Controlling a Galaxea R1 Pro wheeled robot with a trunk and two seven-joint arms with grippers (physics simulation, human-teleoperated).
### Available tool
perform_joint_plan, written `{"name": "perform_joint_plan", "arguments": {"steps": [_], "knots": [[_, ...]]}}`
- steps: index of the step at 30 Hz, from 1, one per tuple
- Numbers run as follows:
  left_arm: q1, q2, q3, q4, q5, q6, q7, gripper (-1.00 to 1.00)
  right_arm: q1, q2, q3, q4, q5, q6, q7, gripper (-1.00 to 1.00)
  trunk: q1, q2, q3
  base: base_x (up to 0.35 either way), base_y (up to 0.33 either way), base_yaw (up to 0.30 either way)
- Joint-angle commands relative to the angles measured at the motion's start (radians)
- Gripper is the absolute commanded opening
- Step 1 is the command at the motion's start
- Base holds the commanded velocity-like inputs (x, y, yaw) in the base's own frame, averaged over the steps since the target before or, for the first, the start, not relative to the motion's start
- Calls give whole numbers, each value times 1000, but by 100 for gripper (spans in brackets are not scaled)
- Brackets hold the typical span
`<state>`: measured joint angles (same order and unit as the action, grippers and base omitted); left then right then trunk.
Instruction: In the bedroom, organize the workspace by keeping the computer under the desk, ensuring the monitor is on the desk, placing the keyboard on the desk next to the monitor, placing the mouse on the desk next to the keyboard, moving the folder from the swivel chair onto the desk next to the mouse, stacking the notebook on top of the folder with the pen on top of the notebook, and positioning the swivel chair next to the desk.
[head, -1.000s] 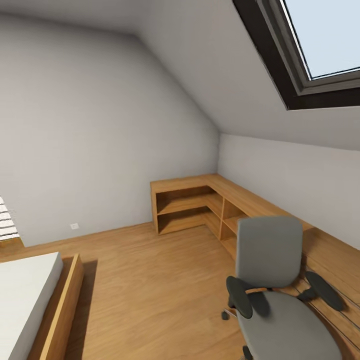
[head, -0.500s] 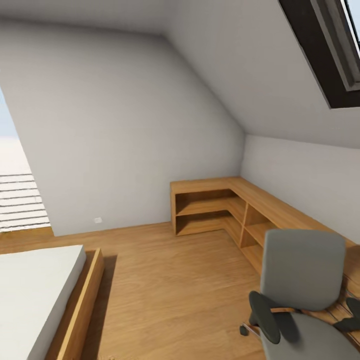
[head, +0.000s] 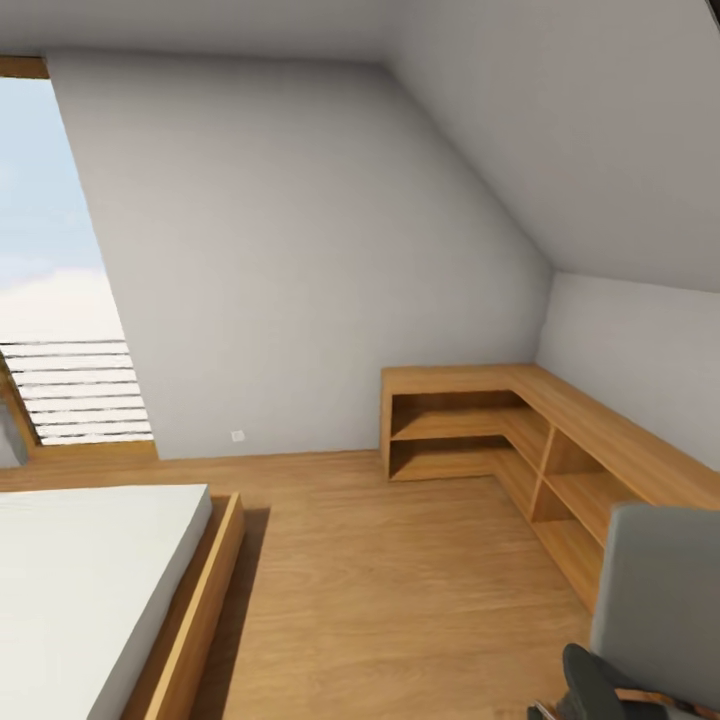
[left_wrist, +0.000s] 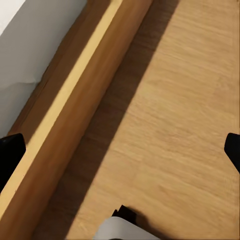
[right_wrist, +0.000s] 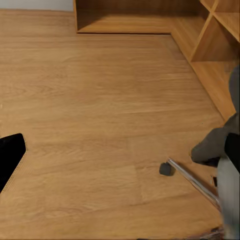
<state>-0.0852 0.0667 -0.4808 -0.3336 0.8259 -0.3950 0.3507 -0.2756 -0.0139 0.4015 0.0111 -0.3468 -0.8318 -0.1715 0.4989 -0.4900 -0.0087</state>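
I am in the bedroom with pale grey walls (head: 300, 250) and a light wood floor (head: 400, 580). The swivel chair (head: 660, 590) stands at the lower right of the head view, showing its grey back and a black armrest (head: 600, 690). In the right wrist view I see the swivel chair's caster (right_wrist: 166, 169), chrome leg (right_wrist: 195, 182) and dark armrest (right_wrist: 212, 147). My right gripper (right_wrist: 120, 155) is open over bare floor. My left gripper (left_wrist: 120, 155) is open above the floor beside the bed frame. The desk, computer, monitor, keyboard, mouse, folder, notebook and pen are out of view.
A bed (head: 90, 580) with a white mattress and wooden frame (head: 195, 630) fills the lower left. A low L-shaped wooden shelf unit (head: 470, 420) runs along the far and right walls. A tall window (head: 60, 300) opens at the left. Open floor lies between bed and shelves.
The head view has swung to the left. The chair now sits at the picture's lower right corner, the skylight has left the frame, and more of the bed and tall window has come in.
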Motion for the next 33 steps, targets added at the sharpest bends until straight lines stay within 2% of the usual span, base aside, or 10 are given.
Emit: {"name": "perform_joint_plan", "arguments": {"steps": [1,12,33], "knots": [[-1,1,-9,-1,5,-3,7,100,0,0,9,1,-3,-1,-5,100,1,-1,-1,320,0,278],[-1,1,-9,-1,5,-4,6,100,0,0,8,1,-3,3,-5,100,1,-1,-1,322,0,219],[-1,1,-9,-1,5,-5,6,100,0,0,8,1,-1,3,-7,100,1,-1,-1,322,0,12]]}}
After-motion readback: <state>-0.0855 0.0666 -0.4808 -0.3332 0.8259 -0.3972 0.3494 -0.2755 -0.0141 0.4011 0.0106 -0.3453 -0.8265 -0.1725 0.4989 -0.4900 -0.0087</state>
